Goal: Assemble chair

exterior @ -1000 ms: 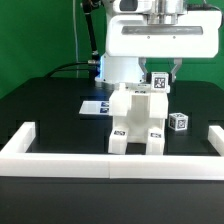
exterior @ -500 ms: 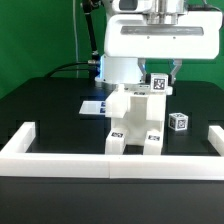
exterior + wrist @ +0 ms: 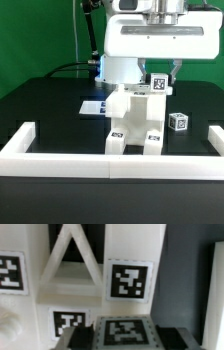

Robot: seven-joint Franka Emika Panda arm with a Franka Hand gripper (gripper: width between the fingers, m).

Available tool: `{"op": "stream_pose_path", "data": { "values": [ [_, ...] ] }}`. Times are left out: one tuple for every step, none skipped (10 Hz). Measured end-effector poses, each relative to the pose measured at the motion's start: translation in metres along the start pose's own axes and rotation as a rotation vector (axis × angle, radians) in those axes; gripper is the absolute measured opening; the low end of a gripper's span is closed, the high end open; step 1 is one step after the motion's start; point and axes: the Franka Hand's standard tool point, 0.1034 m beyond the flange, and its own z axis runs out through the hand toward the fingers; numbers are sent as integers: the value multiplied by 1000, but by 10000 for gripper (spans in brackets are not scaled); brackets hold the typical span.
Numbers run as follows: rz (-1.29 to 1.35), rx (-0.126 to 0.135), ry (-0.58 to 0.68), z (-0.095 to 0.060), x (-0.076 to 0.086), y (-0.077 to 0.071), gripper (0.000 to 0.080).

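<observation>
**Exterior view:** The chair, partly built from white parts, stands near the middle of the desk's near edge, just behind the low wall. The only markings are black-and-white square tags, with no readable writing. The gripper is closed on a tagged piece at the chair's top. A small tagged cube sits beside the chair. The marker board is partly hidden behind it.

**Wrist view:** The picture is blurred. The chair fills the frame and is cut off. The dark fingers press both sides of the tagged piece.

White chair with black-and-white square tags, black table, white border wall, green backdrop
</observation>
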Motion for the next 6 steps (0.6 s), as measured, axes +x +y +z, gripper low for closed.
{"op": "stream_pose_path", "data": {
  "values": [
    [4,0,0,0,0,0,290],
    [34,0,0,0,0,0,290],
    [129,2,0,0,0,-1,290],
    [200,2,0,0,0,-1,291],
    [262,2,0,0,0,-2,290],
    [298,2,-1,0,0,-2,290]
  ]
}}
